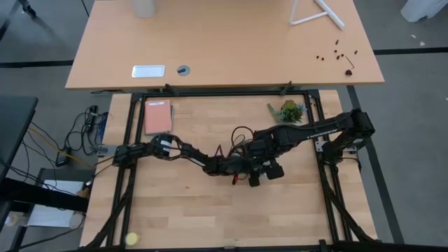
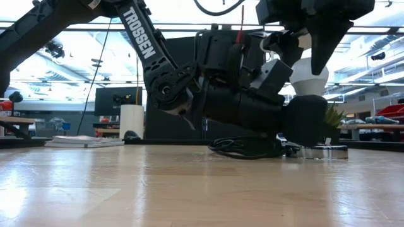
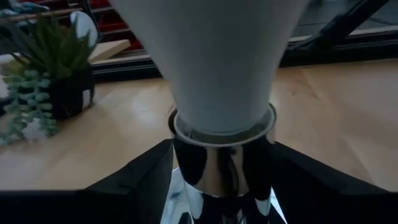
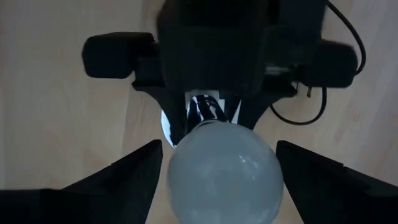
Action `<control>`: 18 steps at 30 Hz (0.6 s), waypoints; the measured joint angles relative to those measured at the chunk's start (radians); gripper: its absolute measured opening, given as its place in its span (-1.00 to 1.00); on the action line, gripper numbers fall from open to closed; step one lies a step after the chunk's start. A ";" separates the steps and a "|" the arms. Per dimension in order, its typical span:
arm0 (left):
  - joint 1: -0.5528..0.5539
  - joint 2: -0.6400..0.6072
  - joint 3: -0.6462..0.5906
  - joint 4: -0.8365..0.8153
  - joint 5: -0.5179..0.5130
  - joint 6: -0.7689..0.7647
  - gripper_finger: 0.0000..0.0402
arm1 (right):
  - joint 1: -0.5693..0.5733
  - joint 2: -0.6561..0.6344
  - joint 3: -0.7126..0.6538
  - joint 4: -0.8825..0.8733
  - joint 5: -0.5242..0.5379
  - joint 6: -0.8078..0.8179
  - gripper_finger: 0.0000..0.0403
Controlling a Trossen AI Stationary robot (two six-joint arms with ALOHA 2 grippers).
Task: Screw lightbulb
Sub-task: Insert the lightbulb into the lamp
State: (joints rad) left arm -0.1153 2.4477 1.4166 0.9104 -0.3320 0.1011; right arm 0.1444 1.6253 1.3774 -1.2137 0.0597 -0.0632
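Note:
The white lightbulb (image 3: 217, 62) stands upright with its base in the silvery socket (image 3: 224, 171), whose round disc (image 2: 323, 151) rests on the table. My left gripper (image 3: 224, 149) lies level at table height, one open finger on each side of the socket's neck. My right gripper (image 4: 221, 146) points down over the lightbulb's dome (image 4: 224, 177). It is open, with a finger close on either side of the dome. In the high view both grippers meet at mid-table (image 1: 253, 168). My left gripper's fingers (image 3: 143, 180) come in level and flank the socket's chrome neck (image 3: 186, 165) just under the lightbulb. Whether they touch it, I cannot tell.
A black cord (image 2: 243, 148) coils on the table behind the socket. A small potted plant (image 1: 290, 110) stands at the far right. A pink book (image 1: 157, 115) lies at the far left. A yellow ball (image 1: 131, 239) sits at the near left edge.

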 joint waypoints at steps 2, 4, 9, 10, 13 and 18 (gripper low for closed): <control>-0.012 0.000 0.000 0.001 -0.030 0.007 0.27 | -0.001 0.000 -0.004 0.002 0.000 0.004 0.60; -0.023 0.000 0.000 0.009 -0.042 0.024 0.25 | -0.001 0.000 -0.008 0.002 0.000 0.008 0.60; -0.049 0.000 -0.023 0.050 -0.093 0.044 0.18 | -0.002 -0.011 -0.009 0.004 0.000 0.012 0.60; -0.051 0.000 -0.039 0.081 -0.097 0.045 0.16 | 0.000 -0.018 -0.009 0.007 0.000 0.013 0.60; -0.051 0.000 -0.098 0.202 -0.091 0.032 0.12 | 0.005 -0.033 -0.009 0.013 0.021 0.020 0.60; -0.049 -0.001 -0.138 0.257 -0.067 0.020 0.10 | 0.005 -0.040 -0.010 0.022 0.023 0.027 0.60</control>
State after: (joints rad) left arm -0.1642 2.4466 1.2781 1.1671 -0.3992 0.1211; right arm 0.1493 1.5848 1.3678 -1.1914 0.0822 -0.0360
